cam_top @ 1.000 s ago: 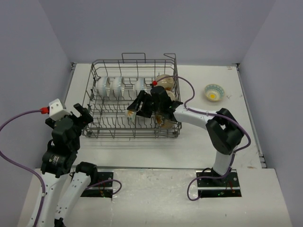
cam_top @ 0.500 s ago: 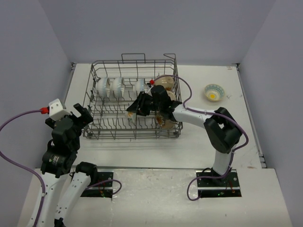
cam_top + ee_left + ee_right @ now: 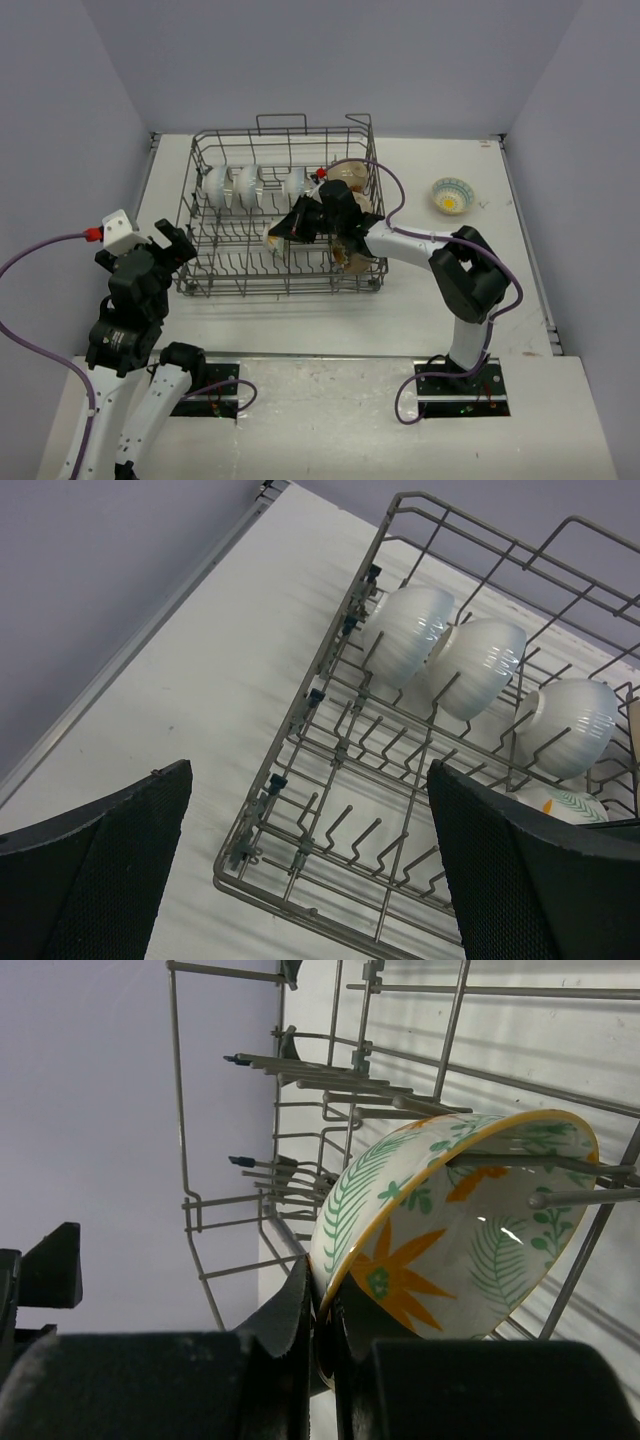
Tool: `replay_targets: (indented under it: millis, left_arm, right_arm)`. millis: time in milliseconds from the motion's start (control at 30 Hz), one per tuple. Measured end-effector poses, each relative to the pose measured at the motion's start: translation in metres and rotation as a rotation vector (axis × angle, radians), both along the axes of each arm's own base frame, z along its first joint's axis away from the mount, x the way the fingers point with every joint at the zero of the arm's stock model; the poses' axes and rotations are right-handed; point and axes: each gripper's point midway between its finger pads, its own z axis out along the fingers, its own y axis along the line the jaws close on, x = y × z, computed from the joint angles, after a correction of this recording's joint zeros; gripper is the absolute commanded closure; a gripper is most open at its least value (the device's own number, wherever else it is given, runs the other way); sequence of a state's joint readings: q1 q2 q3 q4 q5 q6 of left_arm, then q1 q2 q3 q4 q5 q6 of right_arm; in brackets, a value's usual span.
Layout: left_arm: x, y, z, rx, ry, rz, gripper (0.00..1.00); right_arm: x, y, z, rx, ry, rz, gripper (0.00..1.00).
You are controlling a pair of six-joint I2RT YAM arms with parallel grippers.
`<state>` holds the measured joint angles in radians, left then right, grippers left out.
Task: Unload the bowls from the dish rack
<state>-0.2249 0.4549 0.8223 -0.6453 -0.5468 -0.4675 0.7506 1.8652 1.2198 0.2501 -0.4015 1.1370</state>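
So from the top view, the right gripper is reaching into the dish rack and sits pinched on a floral bowl in the front row, left of centre. Three white bowls stand in the back row and the tan bowls crowd the right end. Another patterned bowl already sits out on the table, well off to the right. The left gripper hangs just outside the rack's left end, holding nothing. Left wrist view: jaws spread wide apart, just looking across the rack at the white bowls on edge between the tines. Right wrist view is the good one: the fingers are clamped together on the floral bowl's rim, one inside and one outside. The bowl stands on edge, mouth facing roughly back toward the right arm, rim tipped over a bit, with two tines crossing in front of its inside. No real long axis, it's round, but the rim's disc stands up across the row. I'd call this the grasp step, lift not yet done. Next it probably needs a pull upward along the tines before swinging right, or the rim could snag.
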Motion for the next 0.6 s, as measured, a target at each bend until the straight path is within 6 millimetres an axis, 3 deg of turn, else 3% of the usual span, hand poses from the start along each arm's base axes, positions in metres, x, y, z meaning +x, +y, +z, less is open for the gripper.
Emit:
replay_targets:
  millis: [600]
  left_arm:
    - [-0.0009,0.0003,0.0011,-0.001,-0.006,0.001,0.00]
  right_arm:
    - [0.0004,0.0012,0.0073,0.038,0.031,-0.006,1.00]
